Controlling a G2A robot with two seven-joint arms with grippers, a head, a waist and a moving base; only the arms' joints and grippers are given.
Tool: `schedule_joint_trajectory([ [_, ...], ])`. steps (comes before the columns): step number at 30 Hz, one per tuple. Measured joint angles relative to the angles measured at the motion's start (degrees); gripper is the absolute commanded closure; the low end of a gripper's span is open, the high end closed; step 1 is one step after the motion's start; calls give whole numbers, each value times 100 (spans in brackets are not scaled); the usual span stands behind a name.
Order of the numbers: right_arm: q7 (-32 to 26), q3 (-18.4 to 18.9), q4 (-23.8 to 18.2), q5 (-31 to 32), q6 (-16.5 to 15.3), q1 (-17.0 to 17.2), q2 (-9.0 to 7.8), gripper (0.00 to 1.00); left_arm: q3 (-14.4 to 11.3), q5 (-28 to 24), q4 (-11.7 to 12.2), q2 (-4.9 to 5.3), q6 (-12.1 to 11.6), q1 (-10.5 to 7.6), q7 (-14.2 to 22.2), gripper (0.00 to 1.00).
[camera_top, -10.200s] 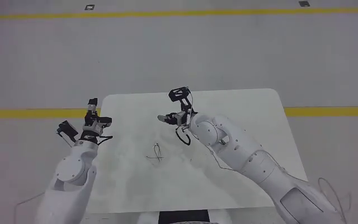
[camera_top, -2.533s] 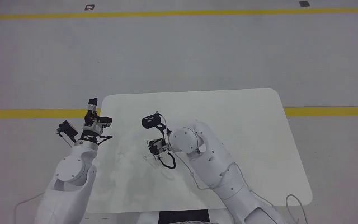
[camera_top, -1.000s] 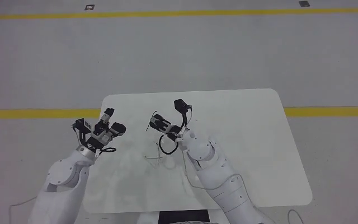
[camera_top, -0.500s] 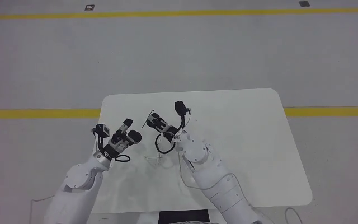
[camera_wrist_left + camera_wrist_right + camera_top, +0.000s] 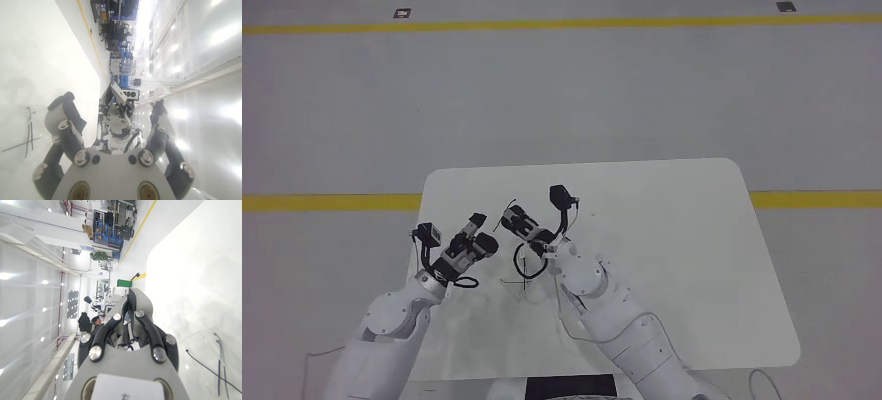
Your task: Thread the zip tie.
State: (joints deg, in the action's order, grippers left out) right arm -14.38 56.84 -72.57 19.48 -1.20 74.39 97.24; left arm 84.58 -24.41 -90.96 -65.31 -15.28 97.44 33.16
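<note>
The right gripper (image 5: pixel 132 291) is pinched closed on a thin black zip tie (image 5: pixel 135 276), whose end pokes out past the fingertips, raised above the left half of the table (image 5: pixel 672 230). Facing it close by, the left gripper (image 5: pixel 482 230) is spread wide with nothing in it. Loose ties (image 5: pixel 525 276) lie crossed on the table, between its left edge and middle. The pickup looks done; no closed loop shows, so the threading itself remains.
</note>
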Motion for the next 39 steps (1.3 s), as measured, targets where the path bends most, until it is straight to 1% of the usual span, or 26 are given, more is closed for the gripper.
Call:
schedule_joint_trajectory([
  [1, 21, -21, 13, 6, 0, -1, -2, 100, -12, 22, 2, 2, -4, -3, 4, 61],
  [3, 56, -47, 25, 27, 7, 0, -5, 100, -24, 51, 0, 5, -21, -3, -1, 66],
  [5, 92, -68, 27, 34, 9, 13, -12, 100, -31, 75, -6, 8, -46, 2, -20, 68],
  [11, 167, -84, -13, 17, -17, 46, -36, 100, -61, 155, -29, 11, -105, 33, -162, 68],
  [15, 179, -101, -76, 22, -45, 76, -55, 100, -77, 200, -47, 16, -114, 46, -204, 73],
  [19, 164, -124, -112, 19, -55, 91, -73, 100, -88, 220, -63, 23, -121, 52, -206, 76],
  [21, 160, -137, -118, 11, -50, 93, -79, 100, -95, 224, -74, 26, -129, 57, -206, 80],
  [23, 155, -153, -119, 0, -42, 91, -85, 100, -101, 225, -81, 29, -138, 62, -201, 82],
  [28, 146, -193, -117, -48, -40, 76, -95, 100, -111, 249, -95, 38, -137, 71, -211, 82],
  [31, 122, -218, -104, -100, -51, 64, -99, 100, -113, 238, -100, 42, -139, 78, -215, 86],
  [33, 116, -238, -88, -119, -56, 53, -101, 100, -114, 238, -101, 45, -140, 82, -223, 95],
  [35, 114, -260, -73, -139, -68, 40, -103, 100, -116, 240, -103, 48, -138, 86, -234, 100],
  [39, 130, -289, -67, -183, -106, 38, -109, 100, -119, 159, -80, 49, -146, 85, -265, 100],
])
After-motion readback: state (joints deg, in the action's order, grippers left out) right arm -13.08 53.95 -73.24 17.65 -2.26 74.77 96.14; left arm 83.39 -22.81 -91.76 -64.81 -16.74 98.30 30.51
